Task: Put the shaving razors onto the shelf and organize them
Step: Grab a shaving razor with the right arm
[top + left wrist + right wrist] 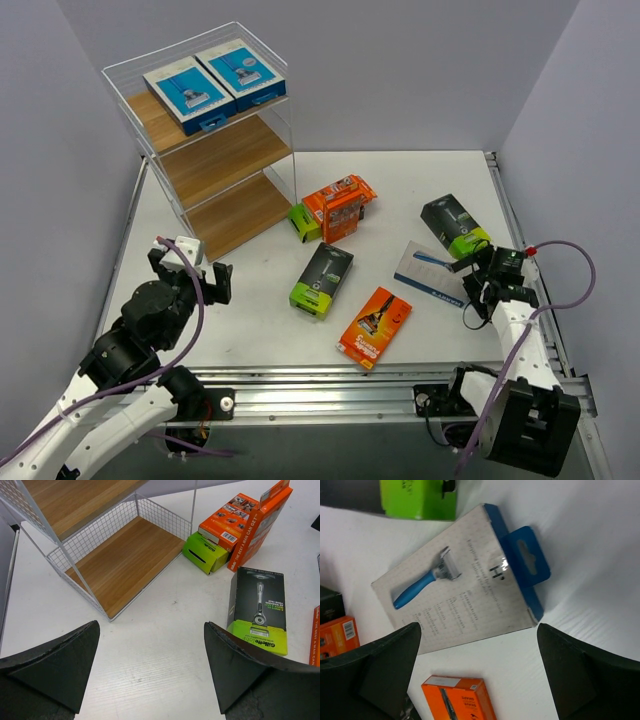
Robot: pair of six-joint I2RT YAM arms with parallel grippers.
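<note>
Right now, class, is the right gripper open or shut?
Open: the right gripper has its fingers wide apart above the blue-and-white pack, flat on the table.

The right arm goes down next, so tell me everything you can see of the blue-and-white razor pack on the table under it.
The blue-and-white razor pack is a flat, cardboard-looking rectangle, pale printed face up, picturing a blue-handled razor, with blue edging and a blue slotted hang tab. It lies flat on the white table, one corner close to the green end of a black-and-green pack; contact unclear. The right gripper hangs above it, jaws wide, gripping nothing.
</note>
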